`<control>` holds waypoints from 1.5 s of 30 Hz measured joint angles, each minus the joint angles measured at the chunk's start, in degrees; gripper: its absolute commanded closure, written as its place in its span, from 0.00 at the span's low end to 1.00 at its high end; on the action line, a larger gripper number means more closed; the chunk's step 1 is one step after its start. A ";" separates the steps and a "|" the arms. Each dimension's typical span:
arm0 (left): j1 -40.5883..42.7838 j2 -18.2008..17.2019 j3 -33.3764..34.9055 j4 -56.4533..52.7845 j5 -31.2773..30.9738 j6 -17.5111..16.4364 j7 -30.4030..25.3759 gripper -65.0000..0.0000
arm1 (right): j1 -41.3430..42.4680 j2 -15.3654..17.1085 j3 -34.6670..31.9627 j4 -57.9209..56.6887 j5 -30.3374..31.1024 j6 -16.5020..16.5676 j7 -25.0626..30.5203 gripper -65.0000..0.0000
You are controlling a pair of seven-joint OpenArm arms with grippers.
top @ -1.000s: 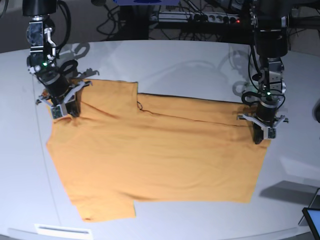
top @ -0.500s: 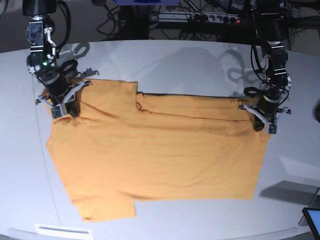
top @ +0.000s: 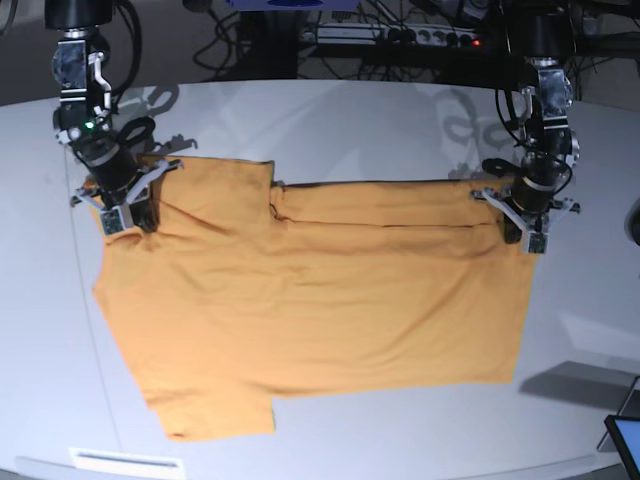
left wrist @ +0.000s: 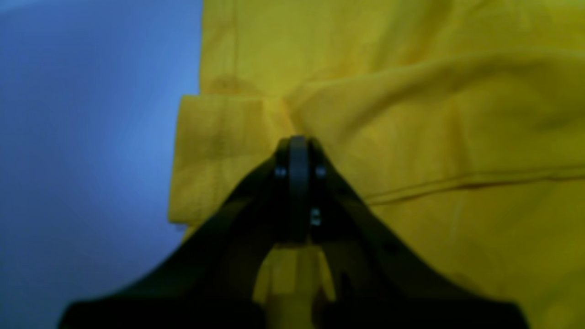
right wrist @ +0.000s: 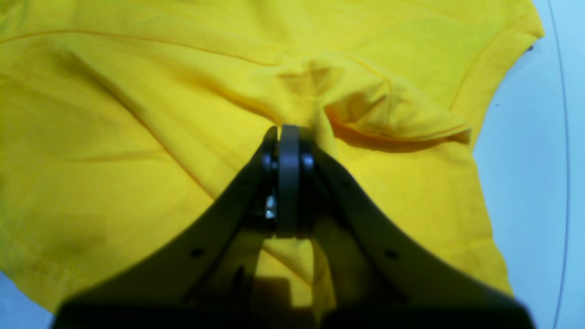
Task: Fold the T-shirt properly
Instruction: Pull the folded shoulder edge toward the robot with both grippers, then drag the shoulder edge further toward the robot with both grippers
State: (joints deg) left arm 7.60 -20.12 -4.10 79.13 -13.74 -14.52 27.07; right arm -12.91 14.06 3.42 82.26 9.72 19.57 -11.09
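Note:
The orange-yellow T-shirt [top: 310, 300] lies spread flat on the grey-white table [top: 350, 120], with a narrow fold along its far edge. At the shirt's far right corner in the base view, my left gripper [top: 527, 236] is shut on a pinch of the cloth. In the left wrist view the left gripper [left wrist: 298, 140] has its jaws pressed together on a bunched hem of the T-shirt [left wrist: 411, 137]. My right gripper [top: 121, 216] is shut on the shirt's far left corner by the sleeve. In the right wrist view the right gripper [right wrist: 288, 130] pinches a raised wrinkle of the T-shirt [right wrist: 137, 114].
Cables and a power strip [top: 400, 35] run behind the table's back edge. A white label [top: 125, 461] sits at the front left edge. The corner of a screen [top: 626, 440] shows at the front right.
My left gripper has moved toward the back of the table with the shirt's corner, drawing the far edge straighter and farther back. The right gripper has barely moved.

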 measured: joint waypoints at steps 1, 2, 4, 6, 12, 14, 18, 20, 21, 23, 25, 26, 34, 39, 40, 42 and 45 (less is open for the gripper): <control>0.50 0.17 -0.74 0.39 -0.28 -0.37 0.02 1.00 | -0.17 0.00 0.00 0.04 0.02 -0.04 0.17 1.00; 0.81 0.68 -2.03 0.55 -0.57 -0.87 0.13 1.00 | -0.50 0.00 0.00 0.09 0.13 -0.11 0.52 1.00; 1.33 2.10 -4.96 1.03 -0.94 -2.01 0.59 1.00 | -0.83 0.00 0.11 0.13 0.42 -0.13 0.96 1.00; 2.12 2.54 -7.37 1.14 -1.81 -2.93 0.57 1.00 | -1.27 0.02 0.11 0.15 0.42 -0.20 1.33 1.00; 5.77 0.07 -8.63 1.20 -3.10 -3.96 -2.29 1.00 | -5.18 -0.20 1.92 4.55 -0.42 0.07 -0.28 1.00; 7.61 -0.09 -8.81 1.31 -3.06 -3.69 -4.81 1.00 | -6.40 -0.17 3.28 5.84 -0.50 0.37 -1.07 1.00; 9.38 -0.07 -8.90 1.44 -3.08 -3.45 -7.19 1.00 | -7.85 -0.17 3.74 6.88 -0.63 0.37 -1.11 1.00; 10.43 -0.07 -8.94 1.73 -3.06 -3.30 -8.46 1.00 | -8.46 -0.17 3.76 7.13 -0.63 0.28 -0.87 1.00; 11.30 -0.02 -8.96 2.29 -3.02 -3.28 -8.76 1.00 | -8.90 -0.17 3.87 7.21 -0.61 0.31 -0.42 1.00; 13.09 -0.02 -9.03 3.91 -2.73 -2.82 -8.59 1.00 | -9.33 -0.17 3.87 7.23 -0.59 0.31 0.00 1.00; 14.80 0.28 -9.35 5.53 -2.23 -2.56 -8.41 1.00 | -9.49 -0.17 3.87 7.23 -0.61 0.28 0.04 1.00; 15.50 0.59 -9.38 6.25 -1.95 -2.32 -8.44 1.00 | -9.73 -0.17 3.87 7.26 -0.57 0.28 0.35 1.00; 16.87 0.90 -9.49 7.56 -1.46 -1.95 -7.89 1.00 | -11.47 -0.17 4.11 8.11 -0.24 0.15 0.96 1.00; 16.83 0.85 -9.49 7.56 -1.46 -1.95 -7.87 1.00 | -13.66 -0.17 4.11 10.27 -0.66 -0.17 0.15 1.00; 16.81 0.85 -9.49 7.56 -1.46 -1.95 -7.85 1.00 | -13.81 -0.17 4.13 10.40 -0.66 -0.20 0.09 1.00; 16.81 0.74 -9.49 7.56 -1.46 -1.97 -7.67 1.00 | -14.14 -0.24 4.11 10.69 -0.63 -1.20 -0.04 1.00; 16.74 0.74 -9.49 7.56 -1.49 -2.01 -7.63 1.00 | -14.36 -0.37 4.11 10.86 -0.63 -1.62 -0.09 1.00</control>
State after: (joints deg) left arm 24.34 -19.38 -13.58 86.70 -15.22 -16.53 19.44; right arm -27.27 13.69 7.53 93.12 9.08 17.96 -11.18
